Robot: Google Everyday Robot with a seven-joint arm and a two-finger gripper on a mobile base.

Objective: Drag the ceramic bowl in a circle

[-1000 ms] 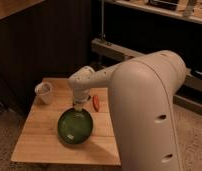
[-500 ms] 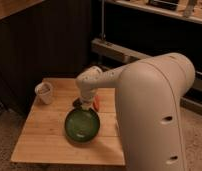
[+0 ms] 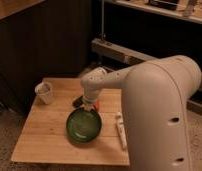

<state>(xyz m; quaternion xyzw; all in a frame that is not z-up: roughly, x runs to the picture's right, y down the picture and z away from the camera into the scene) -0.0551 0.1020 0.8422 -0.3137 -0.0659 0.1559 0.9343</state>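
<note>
The right half of the view is filled by the robot's bulky white arm (image 3: pixel 161 115), which is bent and reaches leftward over a light wooden tabletop (image 3: pixel 41 137). Behind the tabletop, on the far side, a dark wall and a metal shelf rail (image 3: pixel 119 52) are seen.

The ceramic bowl (image 3: pixel 84 126), round, glossy and dark green, is set upright on the tabletop, near its middle and toward the near edge. The tool (image 3: pixel 89 105) is lowered to the far rim of the bowl, where it appears to meet the rim. The tool is closed; whether it is gripping the rim cannot be told.

A small white cup (image 3: pixel 44 92) is placed upright at the far left of the tabletop, well apart from the bowl. A slim white object (image 3: pixel 120 130) is laid flat just to the right of the bowl. A small dark object (image 3: pixel 77 102) is seen just left of the tool, and a small red item (image 3: pixel 97 106) just right of it, both beyond the bowl's far rim. What these three are cannot be made out.
</note>
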